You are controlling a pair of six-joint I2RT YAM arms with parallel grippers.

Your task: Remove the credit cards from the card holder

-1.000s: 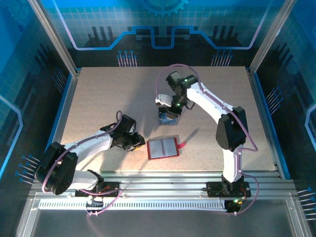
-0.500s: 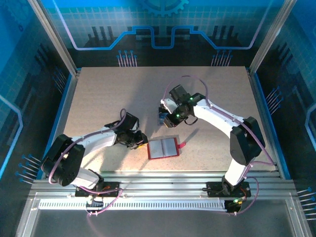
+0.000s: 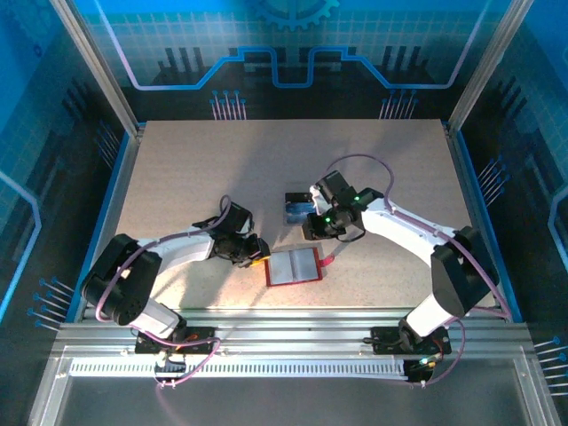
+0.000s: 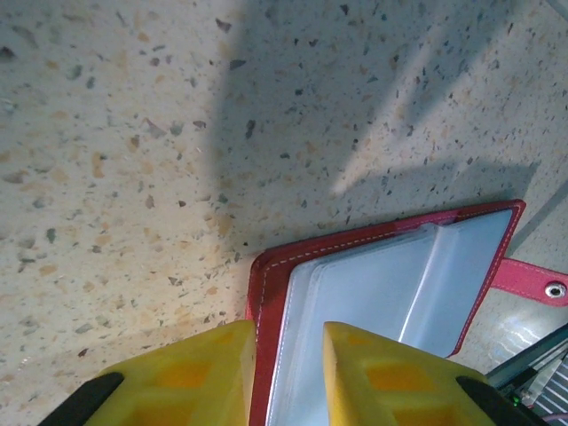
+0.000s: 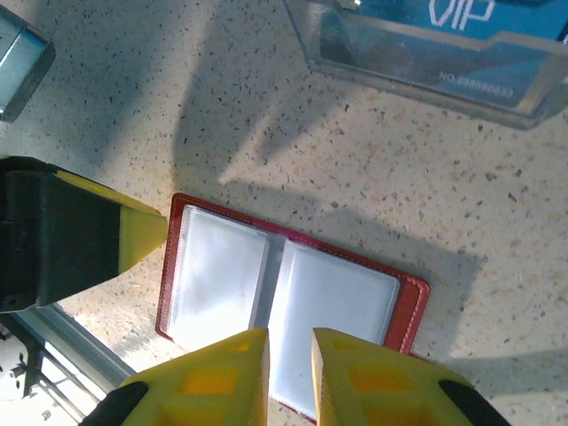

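Top view: the card holder [image 3: 293, 266] is lying open on the table [image 3: 177, 169] at lower centre, pale pockets facing up. Its long axis is running left to right with a slight upward tilt, and its red tab [image 3: 327, 260] is sticking out at the right end. The left gripper [image 3: 255, 253] is resting at the holder's left end and the right gripper [image 3: 322, 232] is hovering just above its upper right corner, so the left is the nearer. The cards [image 3: 297, 206] already out, blue uppermost, are lying apart from the holder toward upper centre. Left wrist view: the yellow fingers [image 4: 177, 377] are standing a narrow gap apart at the bottom edge, with the holder's red border running up between them. Whether they are pinching it or merely pressing cannot be told. The pockets are stretching away to the upper right. Right wrist view: the fingers [image 5: 204, 373] are sitting at the bottom edge, parted by a thin slit and holding nothing, over the holder's central fold. The holder is extending from centre left to lower right, and the blue card [image 5: 479, 22] is lying at the upper right. Whether any pale card is sitting in the pockets cannot be told. By judgement, the next pull is calling for the right fingers to descend onto a pocket while the left is pinning the holder.
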